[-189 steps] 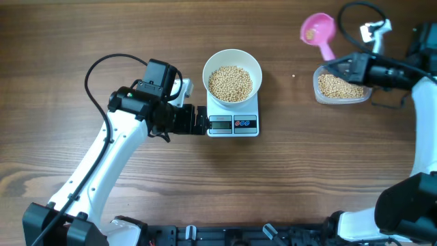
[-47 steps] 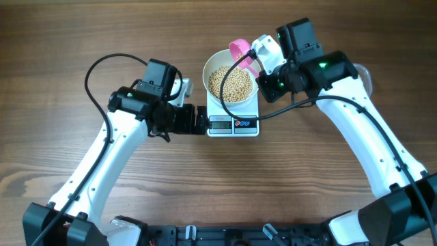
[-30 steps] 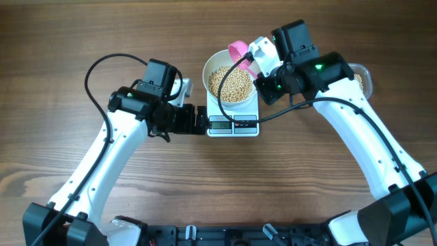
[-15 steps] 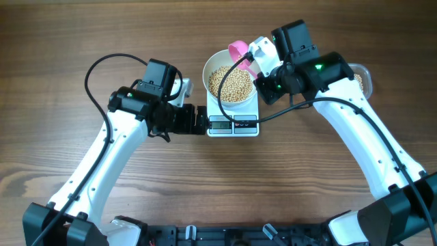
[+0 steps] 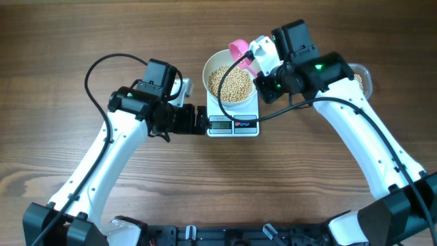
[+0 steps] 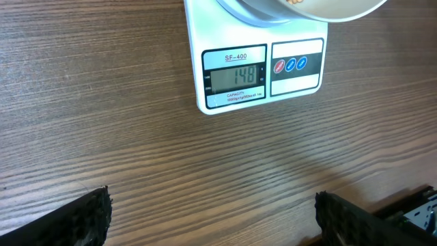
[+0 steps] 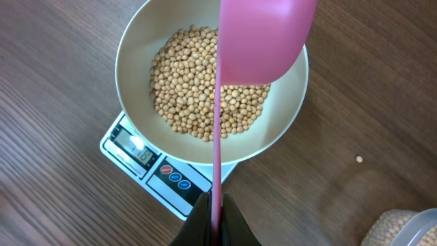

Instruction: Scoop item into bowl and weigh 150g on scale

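The white scale [image 6: 263,68] sits in the middle of the table [image 6: 136,157]. The white bowl [image 7: 133,68] stands on top of the scale, and it has a big heap of tan beans [image 7: 198,96] inside. The little screen on the scale shows 148, so I think the job is almost done. Only a few more beans are needed.

The right gripper [image 7: 215,215] is just past the scale on the robot's right. Its jaws are pinched tight on the thin handle of the pink scoop [image 7: 263,37]. The scoop's cup hangs over the far side of the bowl, above the scale. I cannot tell if any beans are left in the scoop.

The left gripper [image 6: 212,222] waits just beside the scale on the robot's left. Its jaws are wide apart and hold nothing. Its camera looks right at the screen.

To do this step well, tip the scoop very slowly, so the beans drop one or two at a time. Stop and look at the screen after each little drop. Do not bump the bowl or push on the scale, or the reading will jump.

The clear tub [image 5: 362,78] with more beans is well away from the scale on the robot's right. One lost bean [image 7: 359,159] lies on the table between the scale and the tub.
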Available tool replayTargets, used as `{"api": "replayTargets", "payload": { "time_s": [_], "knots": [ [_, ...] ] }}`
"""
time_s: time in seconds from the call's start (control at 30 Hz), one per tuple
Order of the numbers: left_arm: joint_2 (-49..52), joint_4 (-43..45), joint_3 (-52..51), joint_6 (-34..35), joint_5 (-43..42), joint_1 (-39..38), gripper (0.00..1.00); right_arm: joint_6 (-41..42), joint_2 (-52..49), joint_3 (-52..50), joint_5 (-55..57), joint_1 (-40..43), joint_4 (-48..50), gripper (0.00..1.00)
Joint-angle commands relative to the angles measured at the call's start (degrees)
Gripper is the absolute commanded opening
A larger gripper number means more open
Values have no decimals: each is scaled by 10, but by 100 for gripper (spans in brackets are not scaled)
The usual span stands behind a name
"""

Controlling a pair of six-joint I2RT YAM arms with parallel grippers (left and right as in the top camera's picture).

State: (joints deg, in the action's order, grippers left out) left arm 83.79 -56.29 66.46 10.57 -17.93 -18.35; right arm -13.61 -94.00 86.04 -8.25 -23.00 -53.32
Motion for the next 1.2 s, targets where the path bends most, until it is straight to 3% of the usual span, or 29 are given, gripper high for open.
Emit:
{"api": "replayTargets", "payload": {
  "time_s": [0.0, 1.17],
  "knots": [
    [4, 2, -1, -11, -3, 2, 100, -14, 6, 6, 12, -2, -1, 4],
    [4, 2, -1, -11, -3, 2, 100, -13, -3, 5, 19, -8, -1, 4]
  ]
}}
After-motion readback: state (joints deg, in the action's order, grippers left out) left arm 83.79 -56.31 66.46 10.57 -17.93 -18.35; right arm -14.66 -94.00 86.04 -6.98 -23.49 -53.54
